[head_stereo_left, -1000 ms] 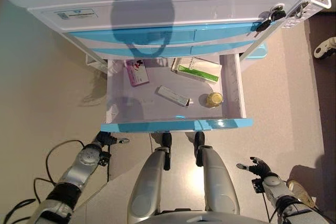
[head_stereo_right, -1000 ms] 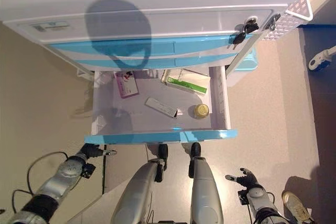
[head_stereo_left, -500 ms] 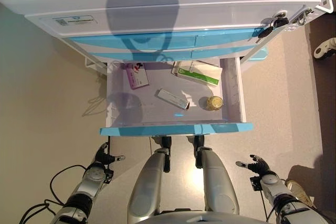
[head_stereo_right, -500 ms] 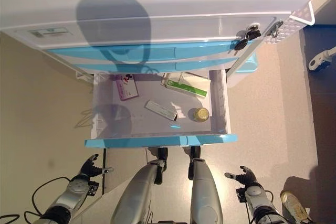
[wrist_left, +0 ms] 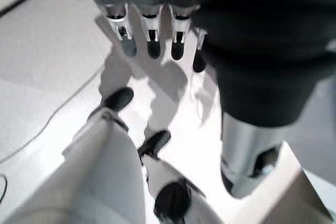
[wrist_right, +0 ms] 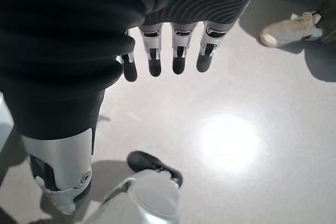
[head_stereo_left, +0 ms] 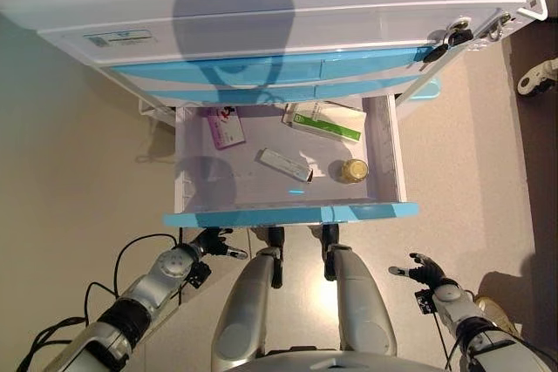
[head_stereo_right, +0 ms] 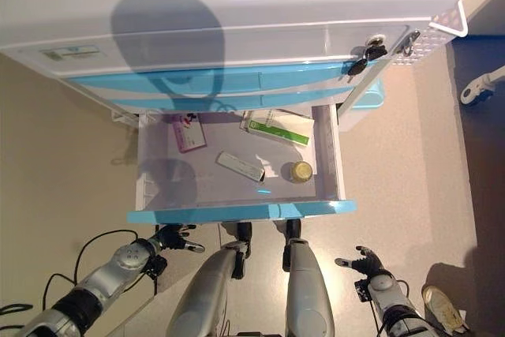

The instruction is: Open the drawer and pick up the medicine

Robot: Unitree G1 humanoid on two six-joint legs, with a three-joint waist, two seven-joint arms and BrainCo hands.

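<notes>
The white cabinet's bottom drawer (head_stereo_left: 288,213) with a blue front stands pulled open. Inside lie a pink-labelled box (head_stereo_left: 225,128), a green-and-white box (head_stereo_left: 324,119), a long white box (head_stereo_left: 284,163) and a small yellow-capped jar (head_stereo_left: 352,170). My left hand (head_stereo_left: 210,242) is open and empty, low in front of the drawer's left end; its straight fingers (wrist_left: 152,43) show over the floor. My right hand (head_stereo_left: 422,268) is open and empty, low at the right, below the drawer; its fingers (wrist_right: 178,56) hang over bare floor.
Two closed blue drawers (head_stereo_left: 270,71) sit above the open one. Keys (head_stereo_left: 446,39) hang from a lock at the cabinet's upper right. A light blue bin (head_stereo_left: 427,89) stands by the cabinet's right side. A person's shoe (wrist_right: 289,29) is on the floor at the right.
My left hand has moved to the right, closer under the drawer front's left end. My right hand has barely moved. The drawer stays open.
</notes>
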